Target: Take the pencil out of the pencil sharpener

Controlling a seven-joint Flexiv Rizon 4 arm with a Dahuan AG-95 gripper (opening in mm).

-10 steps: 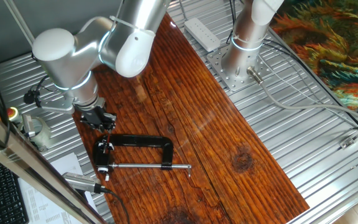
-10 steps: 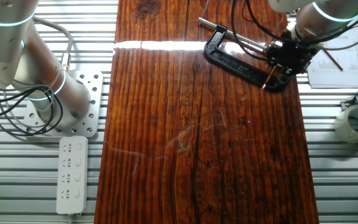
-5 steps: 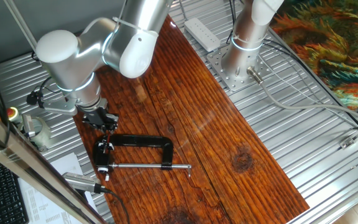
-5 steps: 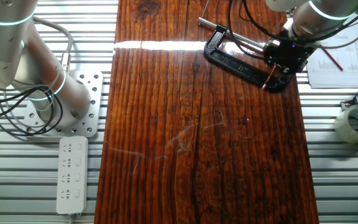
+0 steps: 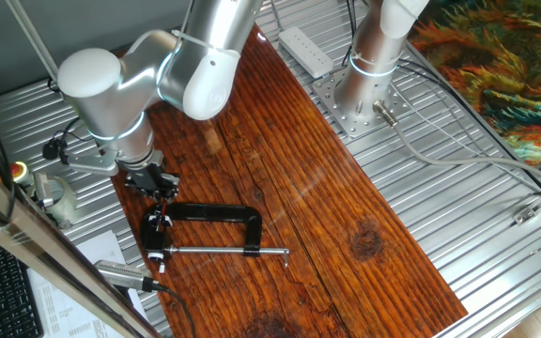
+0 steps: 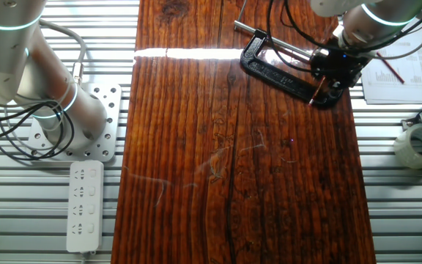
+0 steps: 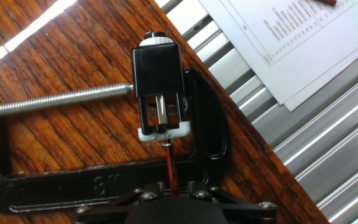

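Observation:
In the hand view the black pencil sharpener with a white base sits clamped between the silver screw rod and the jaw of a black C-clamp. The thin red pencil runs straight from the sharpener's mouth down to my gripper, whose fingers are closed around it. In one fixed view the gripper hangs just above the sharpener. In the other fixed view the pencil shows as a faint reddish stick below the gripper.
The C-clamp lies at the wooden board's edge, its screw rod pointing across the board. Printed paper lies on the ribbed metal table beside it. A tape roll, a power strip and a second arm's base stand around the board.
The arm and gripper have shifted very slightly at the clamp. The clamp and the sharpener have not moved.

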